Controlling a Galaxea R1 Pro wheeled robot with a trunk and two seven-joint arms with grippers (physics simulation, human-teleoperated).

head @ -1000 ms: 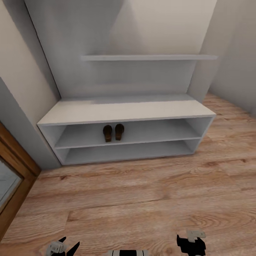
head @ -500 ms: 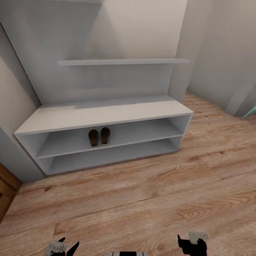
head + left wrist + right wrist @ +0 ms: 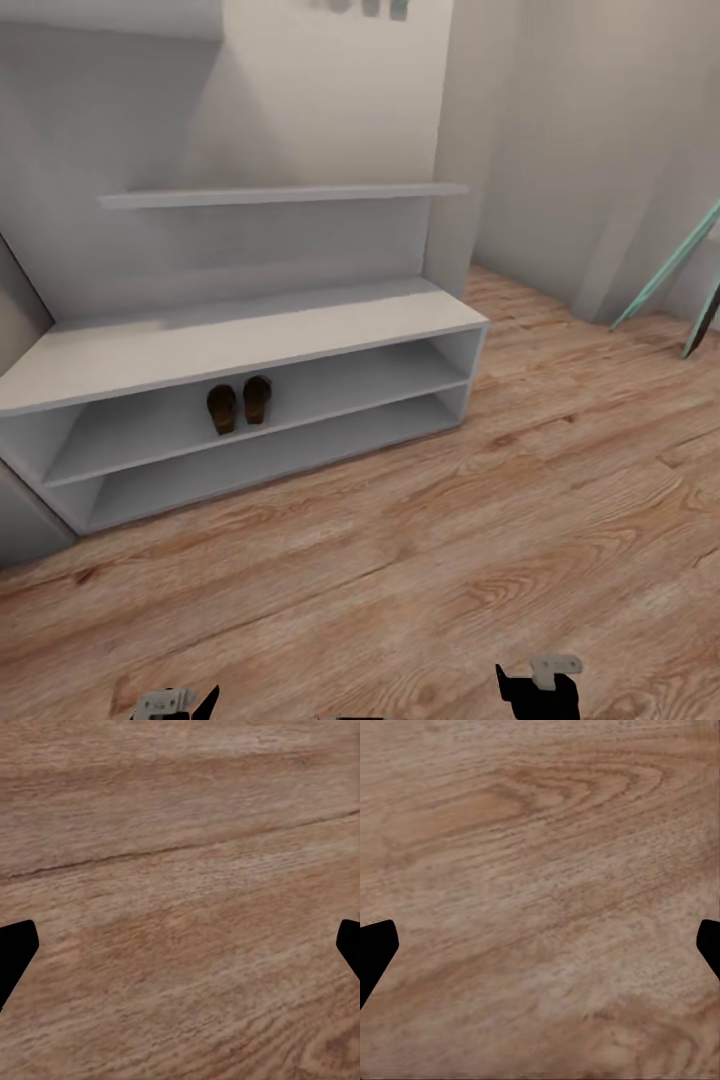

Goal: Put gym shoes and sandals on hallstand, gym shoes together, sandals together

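Note:
The two sandals point(image 3: 240, 403), dark brown, lie side by side on the upper open shelf of the white-grey hallstand point(image 3: 250, 340), left of the shelf's middle. The gym shoes are out of view. At the head view's bottom edge my left gripper point(image 3: 175, 703) and right gripper point(image 3: 535, 685) hang low over the corridor floor point(image 3: 450, 540), far from the rack. In the left wrist view the left gripper point(image 3: 180, 952) has its dark fingertips point(image 3: 15, 945) wide apart over bare planks. The right gripper point(image 3: 540, 952) in the right wrist view stands open the same way, holding nothing.
A long wall shelf point(image 3: 280, 195) runs above the bench top. Right of the hallstand a wall corner juts out, and wood floor runs back past it. Teal slanted poles point(image 3: 665, 280) lean at the far right.
The whole head view has swung to the right, so the hallstand and sandals sit further left in the picture and the teal poles have come into view. The grippers keep their pose.

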